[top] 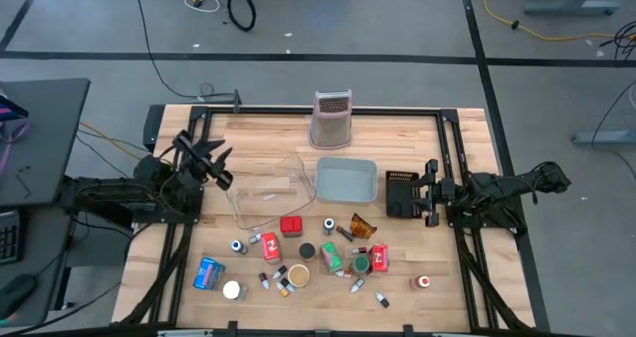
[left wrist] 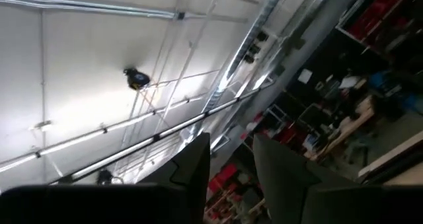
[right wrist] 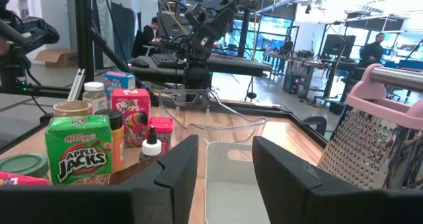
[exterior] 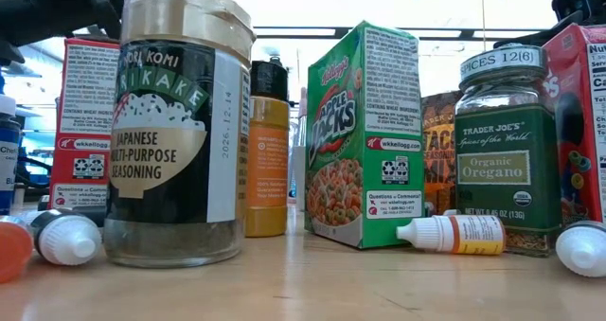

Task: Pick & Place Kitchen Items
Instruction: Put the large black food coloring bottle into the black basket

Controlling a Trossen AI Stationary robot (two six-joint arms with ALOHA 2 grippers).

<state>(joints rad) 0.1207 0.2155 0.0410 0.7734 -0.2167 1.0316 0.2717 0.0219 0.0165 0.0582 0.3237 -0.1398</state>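
Note:
The kitchen items stand and lie scattered on the near half of the wooden table: a red box (top: pixel 291 225), a blue packet (top: pixel 209 273), a green Apple Jacks box (top: pixel 331 258) (exterior: pixel 365 132), a seasoning jar (exterior: pixel 175 122), an oregano jar (exterior: pixel 502 160) and small dropper bottles (exterior: pixel 450 234). My left gripper (top: pixel 221 168) (left wrist: pixel 231 178) is raised at the table's left side, tilted up toward the ceiling, open, with nothing between its fingers. My right gripper (top: pixel 425 193) (right wrist: pixel 225 178) is level at the right side, over a black tray (top: pixel 400 193), open and holding nothing.
A clear tray (top: pixel 266 190) and a grey tray (top: pixel 346 178) lie at mid-table between the arms. A tall metal grater (top: pixel 333 118) (right wrist: pixel 370 138) stands at the far edge. People and desks show in the room beyond the table.

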